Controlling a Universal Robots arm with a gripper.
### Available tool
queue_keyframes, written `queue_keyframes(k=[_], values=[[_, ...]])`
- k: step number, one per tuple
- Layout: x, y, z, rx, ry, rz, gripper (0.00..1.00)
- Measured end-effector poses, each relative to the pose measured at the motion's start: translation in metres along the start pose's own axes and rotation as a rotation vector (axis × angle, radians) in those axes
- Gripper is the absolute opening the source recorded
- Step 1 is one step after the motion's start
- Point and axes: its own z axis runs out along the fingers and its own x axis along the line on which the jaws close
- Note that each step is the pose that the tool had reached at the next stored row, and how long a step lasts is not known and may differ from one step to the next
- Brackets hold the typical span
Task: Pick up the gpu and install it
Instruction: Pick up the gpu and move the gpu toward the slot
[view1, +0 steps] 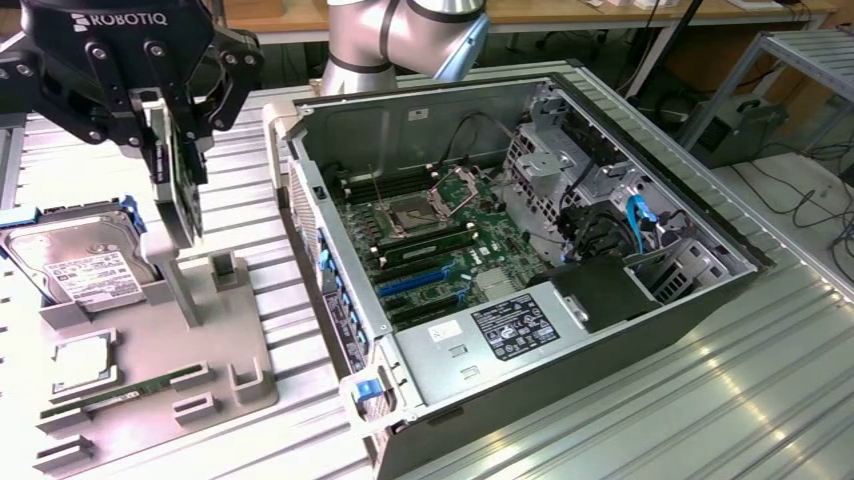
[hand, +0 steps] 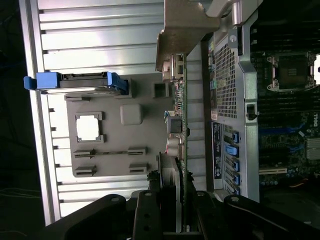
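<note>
The gpu (view1: 179, 195) hangs on edge in the air, a thin dark card above the grey holder plate (view1: 227, 345). My gripper (view1: 175, 125) is shut on its upper edge, at the exterior view's upper left. In the wrist view the gpu (hand: 180, 125) appears edge-on, its silver bracket (hand: 186, 25) at the far end, my gripper (hand: 172, 197) clamped on the near end. The open computer case (view1: 441, 365) lies to the exterior view's right of the card, with blue slots (view1: 414, 281) on its motherboard.
On the holder plate sit a silver hard drive (view1: 83, 268) in a blue frame, a square processor (view1: 80, 364) and a green memory stick (view1: 127, 396). The case wall (hand: 227, 85) is close beside the card. A ribbed metal table (view1: 694, 400) carries everything.
</note>
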Motion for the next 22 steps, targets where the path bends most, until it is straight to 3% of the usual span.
queue_keyframes(k=[5,22], values=[[-0.005,0.0003,0.0001,0.0002,0.0049,-0.007,0.28],[-0.013,0.0008,0.0002,0.0002,0.0051,-0.01,0.28]])
